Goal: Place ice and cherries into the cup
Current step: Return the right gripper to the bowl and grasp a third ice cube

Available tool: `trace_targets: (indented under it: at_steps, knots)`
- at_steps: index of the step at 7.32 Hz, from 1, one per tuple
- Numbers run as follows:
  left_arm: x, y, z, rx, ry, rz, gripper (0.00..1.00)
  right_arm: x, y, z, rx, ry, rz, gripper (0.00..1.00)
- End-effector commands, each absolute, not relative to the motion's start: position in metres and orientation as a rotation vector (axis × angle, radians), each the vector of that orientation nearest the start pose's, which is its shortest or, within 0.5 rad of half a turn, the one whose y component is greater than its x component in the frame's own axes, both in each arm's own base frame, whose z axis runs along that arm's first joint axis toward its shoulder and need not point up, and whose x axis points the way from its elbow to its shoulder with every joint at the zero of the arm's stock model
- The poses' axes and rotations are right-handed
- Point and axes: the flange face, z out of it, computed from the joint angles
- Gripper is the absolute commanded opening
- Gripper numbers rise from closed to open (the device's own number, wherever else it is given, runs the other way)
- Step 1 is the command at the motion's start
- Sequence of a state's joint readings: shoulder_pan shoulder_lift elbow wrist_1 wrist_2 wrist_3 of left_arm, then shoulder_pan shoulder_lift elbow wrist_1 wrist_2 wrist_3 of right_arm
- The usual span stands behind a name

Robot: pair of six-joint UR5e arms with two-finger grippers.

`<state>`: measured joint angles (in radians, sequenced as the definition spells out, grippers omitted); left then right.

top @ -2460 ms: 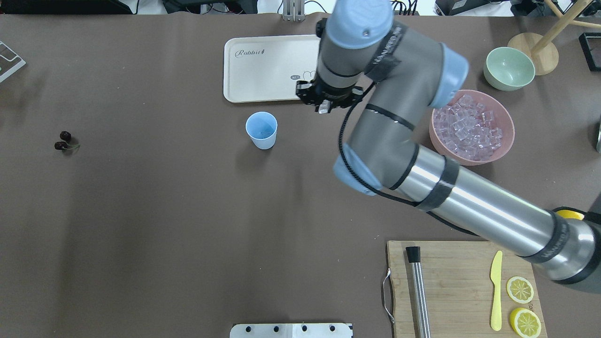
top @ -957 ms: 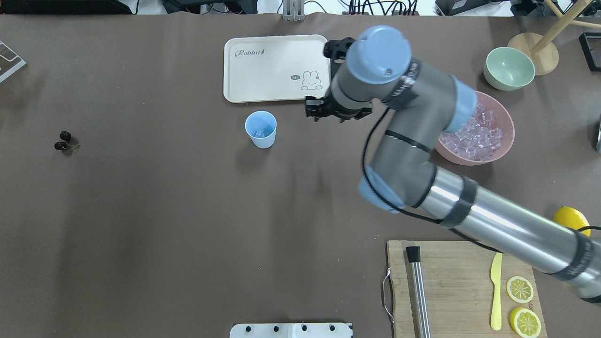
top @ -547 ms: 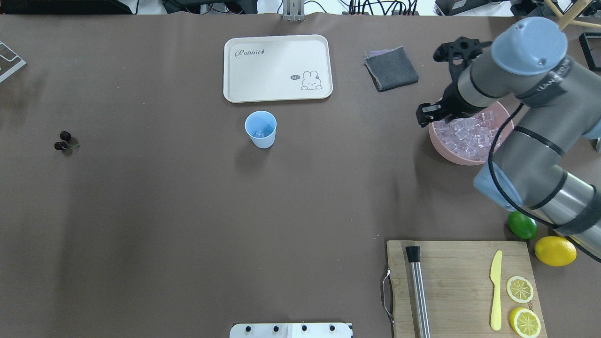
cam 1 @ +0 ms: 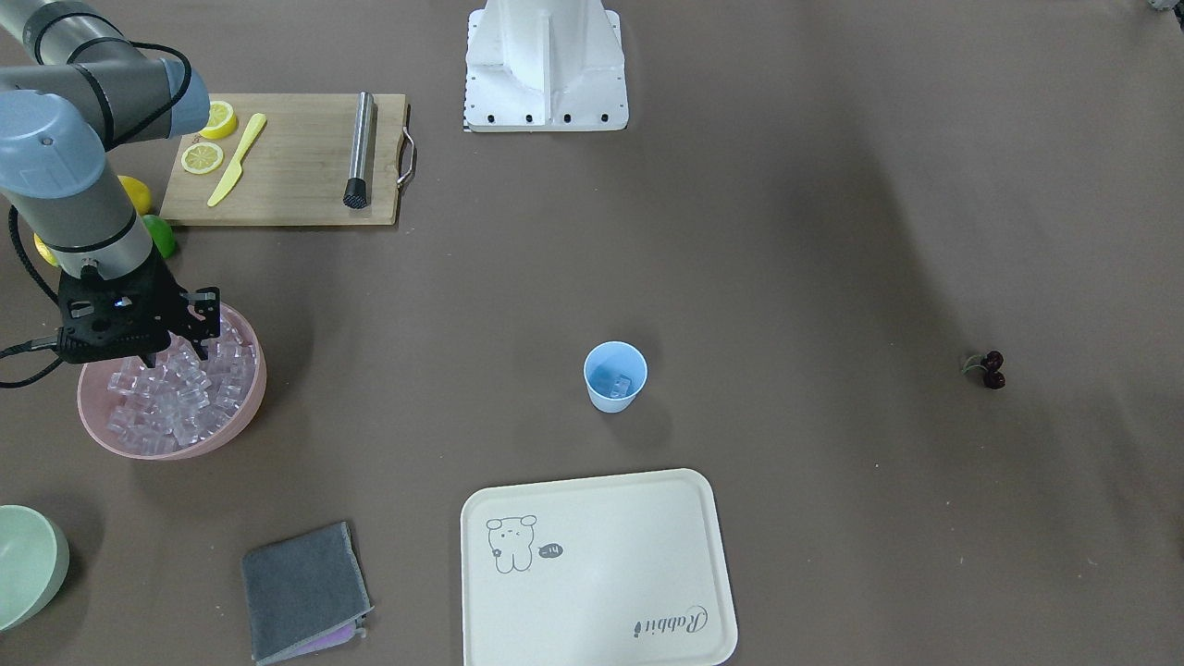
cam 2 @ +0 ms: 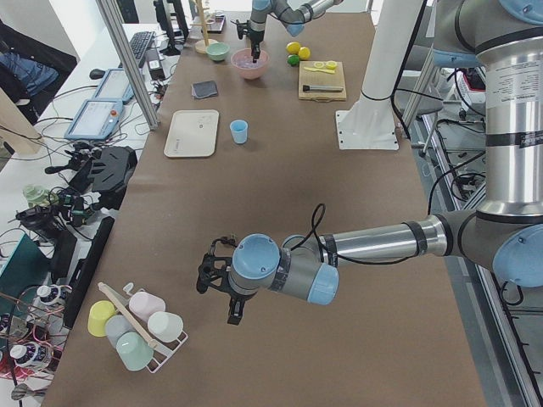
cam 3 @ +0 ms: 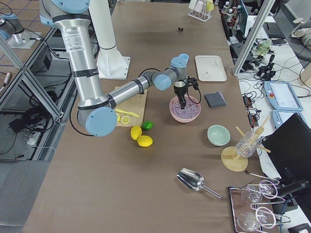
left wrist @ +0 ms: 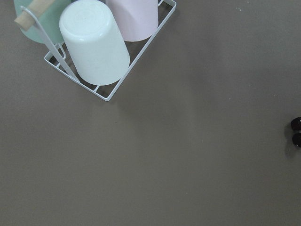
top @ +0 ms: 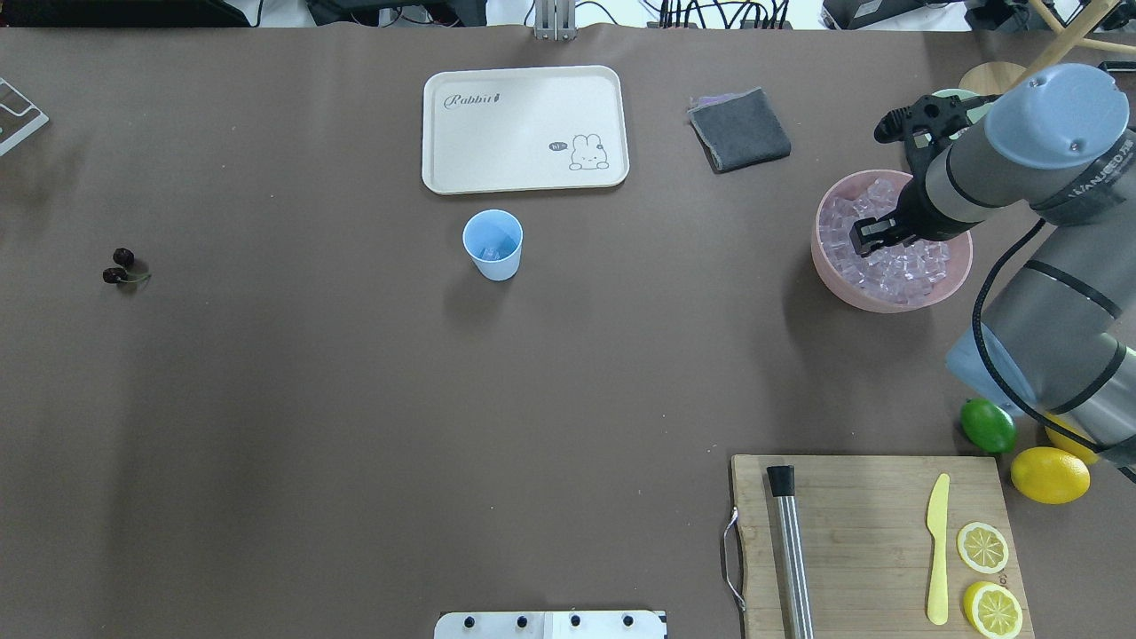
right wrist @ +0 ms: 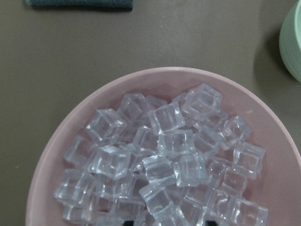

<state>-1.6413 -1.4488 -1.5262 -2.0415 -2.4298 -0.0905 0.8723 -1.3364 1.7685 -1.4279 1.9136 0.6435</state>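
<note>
The light-blue cup (top: pixel 493 245) stands mid-table in front of the tray, with an ice cube in it (cam 1: pixel 619 381). The ice (top: pixel 887 259) lies heaped in the pink bowl (top: pixel 824 266) at the right; the right wrist view shows it close up (right wrist: pixel 160 165). My right gripper (cam 1: pixel 176 356) hangs open and empty just above the ice. The dark cherries (top: pixel 119 267) lie far left on the table, also at the left wrist view's right edge (left wrist: pixel 296 132). My left gripper (cam 2: pixel 219 297) shows only in the exterior left view, wide open and empty.
A cream tray (top: pixel 524 129) and a grey cloth (top: pixel 739 130) lie behind the cup. A pale green bowl (cam 1: pixel 23 569) stands beside the pink one. A cutting board (top: pixel 870 541) holds a muddler, knife and lemon slices; a lime (top: pixel 987 426) and lemons are beside it. A cup rack (left wrist: pixel 94 47) sits below the left wrist.
My right gripper held an ice cube near the cup, let it go into the cup, then swung right to above the pink bowl.
</note>
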Motion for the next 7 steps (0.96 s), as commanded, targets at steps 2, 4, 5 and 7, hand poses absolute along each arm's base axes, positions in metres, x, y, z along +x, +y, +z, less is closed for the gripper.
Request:
trace_targets:
  at_steps: [2,4,5,7]
  knots:
    - [-0.0894,-0.4438,0.6801,0.28,0.854,-0.019,0.98,-0.3202,-0.518,0.4519,0.259,-0.611,-0.157,0.57]
    - [-0.0894,-0.4439,0.6793,0.281,0.854,-0.018,0.98,-0.3195,-0.5154,0.4557,0.252,-0.61,-0.16,0.32]
    - [-0.0894,-0.4441,0.6785,0.283,0.854,-0.018,0.98,-0.3184,-0.5152,0.4526,0.257,-0.615,-0.16,0.29]
    - [-0.0894,-0.4439,0.6793,0.282,0.854,-0.017,0.98,-0.3197,-0.5142,0.4543,0.254,-0.612,-0.162,0.26]
